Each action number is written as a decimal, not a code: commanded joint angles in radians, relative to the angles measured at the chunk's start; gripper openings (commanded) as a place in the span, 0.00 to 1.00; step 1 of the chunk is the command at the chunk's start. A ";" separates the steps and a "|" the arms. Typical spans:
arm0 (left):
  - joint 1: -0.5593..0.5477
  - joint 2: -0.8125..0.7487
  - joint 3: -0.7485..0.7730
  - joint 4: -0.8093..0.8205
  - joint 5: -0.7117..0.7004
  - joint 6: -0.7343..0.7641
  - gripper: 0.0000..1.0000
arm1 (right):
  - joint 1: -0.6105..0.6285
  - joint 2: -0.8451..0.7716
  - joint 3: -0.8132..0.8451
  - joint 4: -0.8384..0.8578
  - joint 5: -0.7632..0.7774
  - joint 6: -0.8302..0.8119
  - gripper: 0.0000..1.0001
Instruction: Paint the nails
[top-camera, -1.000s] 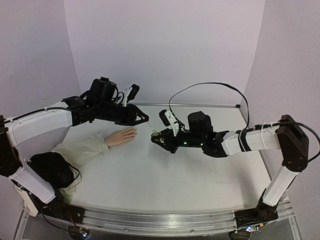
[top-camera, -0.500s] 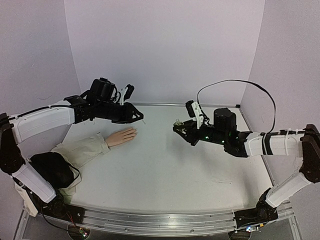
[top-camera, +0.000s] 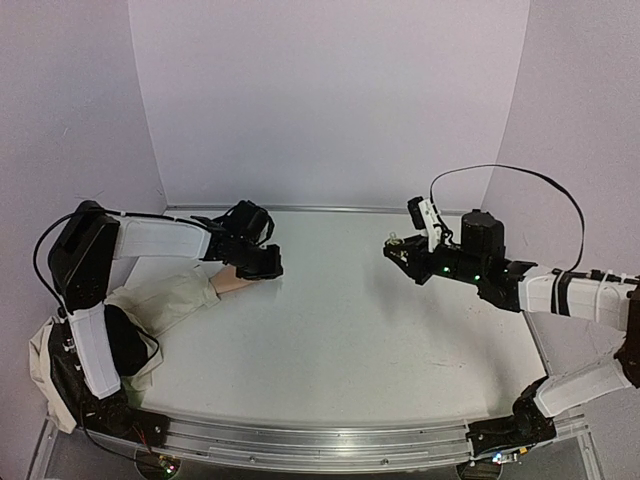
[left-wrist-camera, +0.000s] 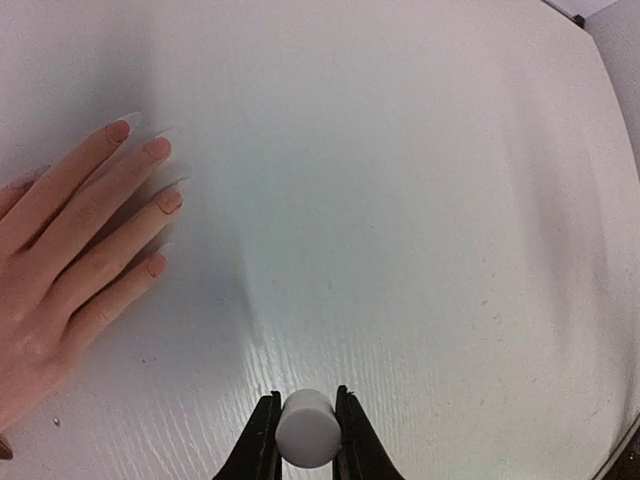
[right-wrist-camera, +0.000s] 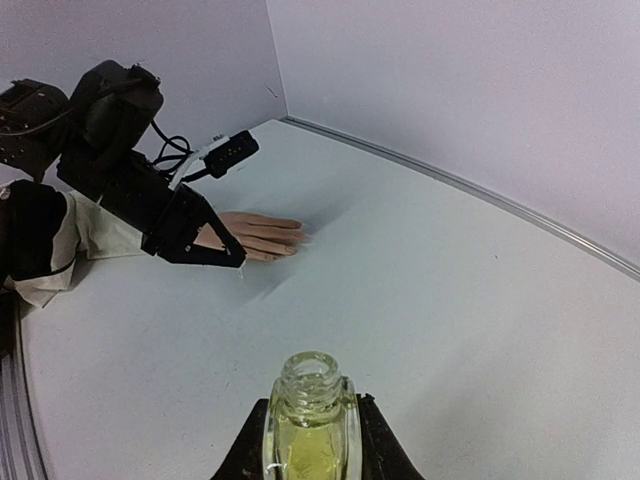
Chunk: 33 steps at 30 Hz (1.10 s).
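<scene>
**Nail painting rig: brush cap in one hand, open bottle in the other**

So, the mannequin hand (top-camera: 229, 283) is laid flat, palm down, near the table's (top-camera: 350, 340) left edge, with its beige sleeve (top-camera: 165, 300) trailing back toward the near-left corner. The fingers are pointed out toward the middle of the table. Four of the nails (left-wrist-camera: 157, 148) can be made out in the left wrist view, and they look pinkish-peach. Whether any polish is on them can't be told.

The left hand (top-camera: 262, 265) is seen right over the mannequin's fingertips from above. Contact can't be judged from there. Its jaws are pressed against a small round white cap (left-wrist-camera: 305, 440), which is gripped from both sides. In the wrist view the cap is set below and to the right of the nails, clearly apart from them.

The right hand (top-camera: 395, 248) is held up over the right half of the table, well apart from the mannequin. A small glass bottle (right-wrist-camera: 310, 445) of yellowish-green liquid is pinched between its fingers. The bottle is kept upright, and its threaded neck is left open with no lid on it.
</scene>
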 joint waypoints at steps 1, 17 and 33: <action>0.031 0.045 0.092 0.080 -0.095 -0.010 0.00 | -0.022 -0.042 -0.001 0.018 -0.022 -0.032 0.00; 0.078 0.099 0.122 0.063 -0.164 0.007 0.00 | -0.035 -0.027 -0.010 0.019 -0.037 -0.032 0.00; 0.090 0.150 0.153 0.052 -0.178 0.005 0.00 | -0.035 -0.041 -0.026 0.023 -0.042 -0.032 0.00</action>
